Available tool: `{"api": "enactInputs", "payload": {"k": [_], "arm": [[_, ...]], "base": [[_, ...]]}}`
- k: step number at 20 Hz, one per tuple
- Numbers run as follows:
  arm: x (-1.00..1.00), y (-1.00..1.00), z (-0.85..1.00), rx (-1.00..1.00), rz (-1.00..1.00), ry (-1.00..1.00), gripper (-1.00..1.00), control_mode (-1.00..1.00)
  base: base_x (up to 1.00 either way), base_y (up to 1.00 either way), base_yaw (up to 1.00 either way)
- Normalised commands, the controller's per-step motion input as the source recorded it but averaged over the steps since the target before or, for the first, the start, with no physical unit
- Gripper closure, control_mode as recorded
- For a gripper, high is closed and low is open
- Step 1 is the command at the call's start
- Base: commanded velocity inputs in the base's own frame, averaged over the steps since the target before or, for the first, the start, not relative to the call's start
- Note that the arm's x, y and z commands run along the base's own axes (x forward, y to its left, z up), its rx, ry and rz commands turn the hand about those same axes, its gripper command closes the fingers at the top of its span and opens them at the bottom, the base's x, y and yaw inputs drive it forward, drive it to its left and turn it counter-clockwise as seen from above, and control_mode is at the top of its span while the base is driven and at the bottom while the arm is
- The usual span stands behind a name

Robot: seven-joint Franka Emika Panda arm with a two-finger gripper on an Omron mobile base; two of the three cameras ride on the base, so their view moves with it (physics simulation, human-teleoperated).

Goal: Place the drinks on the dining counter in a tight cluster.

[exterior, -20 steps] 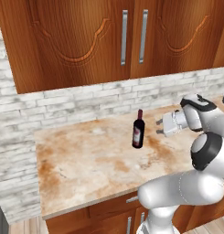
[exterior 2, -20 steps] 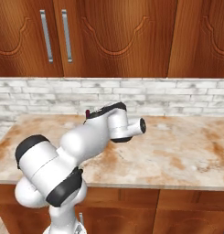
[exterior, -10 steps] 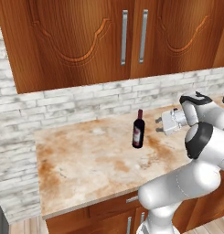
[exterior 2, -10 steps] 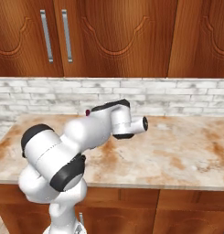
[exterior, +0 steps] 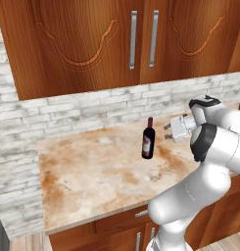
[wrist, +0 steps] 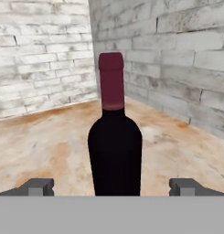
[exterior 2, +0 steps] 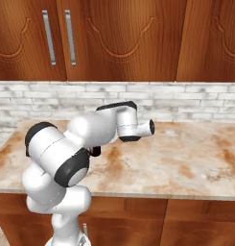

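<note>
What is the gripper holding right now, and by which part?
Nothing. The gripper is open, its fingertips apart and still short of the wine bottle.

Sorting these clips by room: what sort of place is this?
Most likely a kitchen: wooden cabinets above a white brick wall, a marbled counter, and a wine bottle standing on it.

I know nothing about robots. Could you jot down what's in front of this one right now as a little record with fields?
Setting: kitchen counter with a marbled tan-and-rust top, backed by a white brick wall, wooden cabinets above
Object on counter: dark wine bottle with a red neck, standing upright
Gripper: open, level with the bottle, pointed sideways at it
Fingers: one fingertip on each side of the bottle in the hand view
Contact: none visible; bottle not gripped
</note>
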Motion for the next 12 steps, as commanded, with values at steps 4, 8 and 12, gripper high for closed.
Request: {"api": "enactInputs", "payload": {"k": [4, 8, 12], "arm": [[0.00, 0.21, 0.00, 0.00, 0.00, 0.00, -1.00, -1.00], [0.00, 0.23, 0.00, 0.00, 0.00, 0.00, -1.00, -1.00], [0.00, 0.23, 0.00, 0.00, 0.00, 0.00, -1.00, -1.00]], "base": [[0.00, 0.00, 0.00], [0.00, 0.00, 0.00], [0.00, 0.00, 0.00]]}}
